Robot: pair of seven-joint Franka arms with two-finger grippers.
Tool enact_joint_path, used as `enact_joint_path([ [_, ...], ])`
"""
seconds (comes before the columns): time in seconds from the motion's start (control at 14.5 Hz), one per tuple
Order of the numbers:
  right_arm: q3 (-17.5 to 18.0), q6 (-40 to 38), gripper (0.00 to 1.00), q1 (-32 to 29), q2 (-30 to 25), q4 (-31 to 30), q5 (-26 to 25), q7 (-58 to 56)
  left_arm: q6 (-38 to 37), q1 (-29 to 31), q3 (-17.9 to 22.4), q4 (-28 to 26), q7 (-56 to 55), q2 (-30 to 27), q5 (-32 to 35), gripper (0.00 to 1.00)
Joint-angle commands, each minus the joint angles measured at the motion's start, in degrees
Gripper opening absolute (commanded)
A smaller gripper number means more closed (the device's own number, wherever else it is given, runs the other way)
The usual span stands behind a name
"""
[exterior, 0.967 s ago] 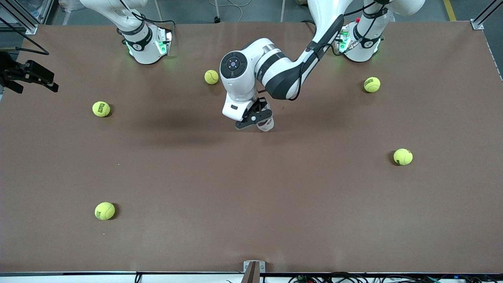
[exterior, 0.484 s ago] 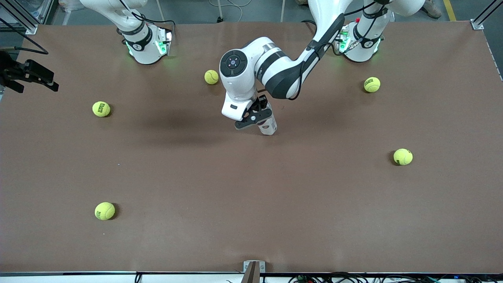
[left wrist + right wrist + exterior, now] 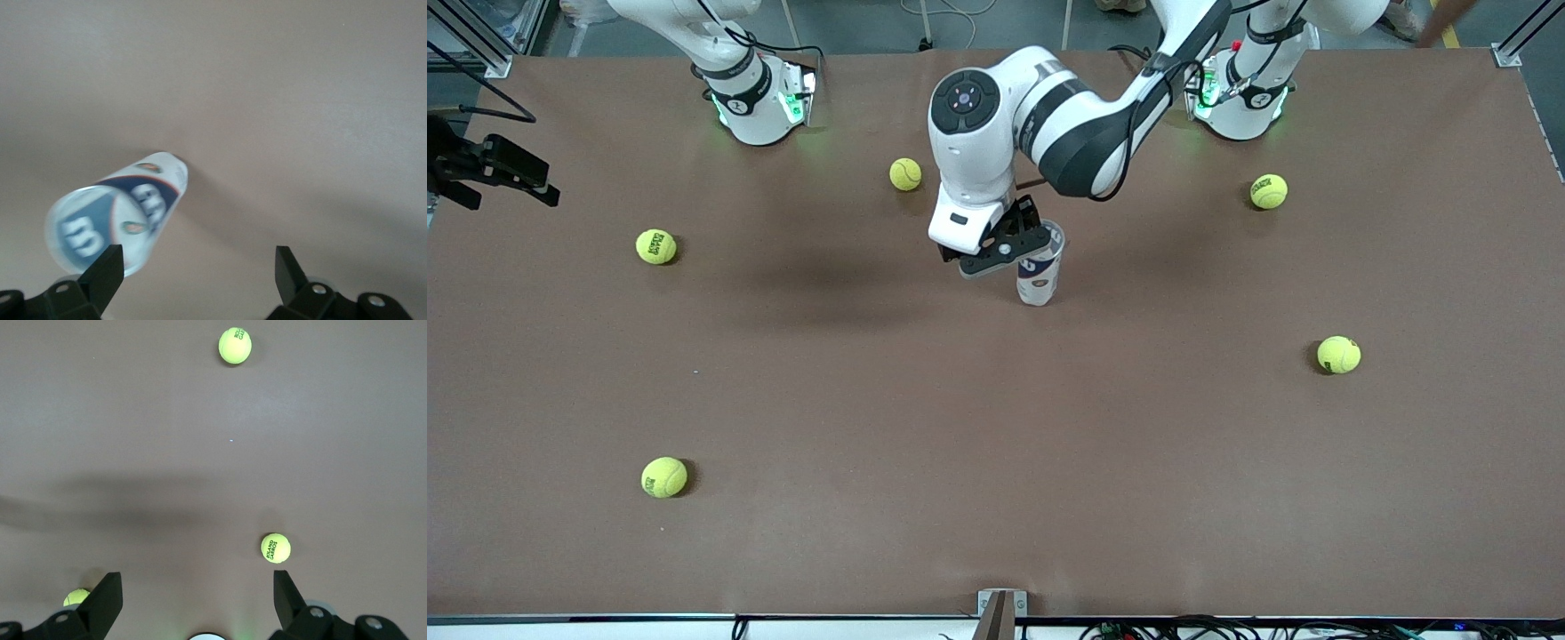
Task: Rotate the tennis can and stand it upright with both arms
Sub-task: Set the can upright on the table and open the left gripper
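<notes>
The can (image 3: 1040,274) stands on end near the middle of the worktop (image 3: 996,427), its base on the brown surface and its open mouth up; in the front view it shows a slight lean, which may be only the camera's angle. So the uprighting looks done, or all but done.

The left pincer (image 3: 1007,252) hangs just over the can's rim, at about 10 o'clock from the mouth. In the left wrist view its fingers (image 3: 103,277) stand wide apart, with the can (image 3: 117,213) beside one finger and not between the two, so the can stands free of any grip. I cannot tell whether that finger brushes the rim.

The right arm waits: its pincer (image 3: 494,169) is out over the worktop's edge at the right arm's end, at 9 o'clock from the can and well apart from it. In the right wrist view its fingers (image 3: 103,600) are spread with nothing between them, and only bare worktop and balls lie below.

Five balls (image 3: 905,174) lie scattered round the can: one near it at about 10 o'clock, one farther out at 9 o'clock, one at 8 o'clock, one at 2 o'clock and one at 4 o'clock. None touches the can.

What seems left is small: the left pincer must clear the can without knocking it, and the can must hold steady on its base.
</notes>
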Motion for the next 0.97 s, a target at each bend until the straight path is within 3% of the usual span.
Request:
enact_joint_path([
  [0.0,0.4,0.4,1.0,-0.5,-1.6,-1.6,0.3,-0.9,-2.1,2.8,0.3,-0.7,1.1,-4.6,1.2,1.0],
  [0.41,0.5,0.3,1.0,-0.5,-1.6,-1.4,0.2,-0.9,-10.5,16.8,0.1,-1.0,19.8,-13.2,1.6,1.0],
  [0.9,0.5,-1.5,1.0,-0.3,-1.1,1.1,0.1,-0.5,-12.9,33.7,0.0,-4.0,45.5,-20.6,2.0,1.0],
])
